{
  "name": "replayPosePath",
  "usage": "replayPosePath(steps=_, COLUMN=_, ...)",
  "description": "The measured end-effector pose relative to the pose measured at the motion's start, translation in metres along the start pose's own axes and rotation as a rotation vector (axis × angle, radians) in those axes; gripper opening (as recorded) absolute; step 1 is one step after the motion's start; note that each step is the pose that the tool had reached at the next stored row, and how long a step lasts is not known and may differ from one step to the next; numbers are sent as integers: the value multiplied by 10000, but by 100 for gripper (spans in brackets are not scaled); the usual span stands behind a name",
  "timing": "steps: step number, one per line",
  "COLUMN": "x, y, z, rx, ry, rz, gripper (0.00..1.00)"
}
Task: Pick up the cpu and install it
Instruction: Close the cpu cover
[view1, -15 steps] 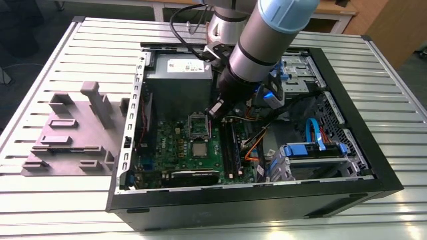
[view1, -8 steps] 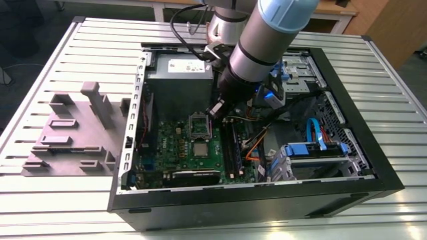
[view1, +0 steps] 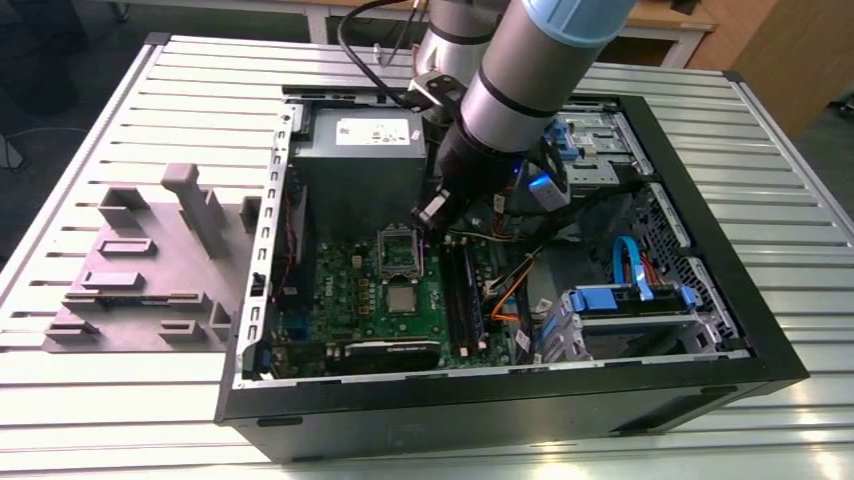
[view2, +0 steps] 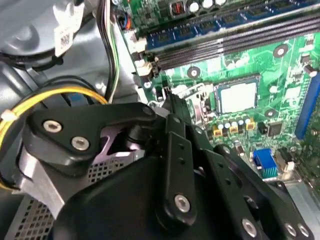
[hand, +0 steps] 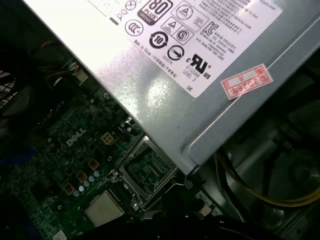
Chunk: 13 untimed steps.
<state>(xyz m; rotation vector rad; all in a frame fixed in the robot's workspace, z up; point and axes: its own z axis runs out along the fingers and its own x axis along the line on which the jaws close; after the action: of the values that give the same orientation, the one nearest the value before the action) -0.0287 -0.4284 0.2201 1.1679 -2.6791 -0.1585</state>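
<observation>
A: What does the exterior view give you?

B: The whole layout. An open computer case lies on a slatted metal desk, with a grey plastic tray of raised blocks beside it, toward the exterior view's left. The arm reaches down into the case, and the tool hangs just above the hinged socket frame, which stands open.

A: And the cpu?

B: The cpu sits flat on the green motherboard, just beside that frame. The second wrist view shows its pale top framed by a dark border, with memory slots nearby.

A: The first wrist view?

B: It adds the grey power supply with its label, close above the open frame, and the cpu next to it.

A: Is the tool wide or narrow?

B: Narrow. The second wrist view shows its black linkage and the closed tips, and nothing visibly in its grasp.
</observation>
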Motion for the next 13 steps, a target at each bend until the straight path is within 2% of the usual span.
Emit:
replayPosePath(steps=4, x=29, y=5, z=9, rx=28, ry=25, rz=-151, gripper=10)
replayPosePath(steps=10, x=24, y=-3, z=48, rx=208, ry=187, rz=-1122, gripper=10)
replayPosePath(steps=12, x=30, y=0, z=54, rx=244, ry=198, rz=-1241, gripper=10)
replayPosePath(steps=13, x=41, y=7, z=57, rx=266, ry=169, rz=-1247, gripper=10)
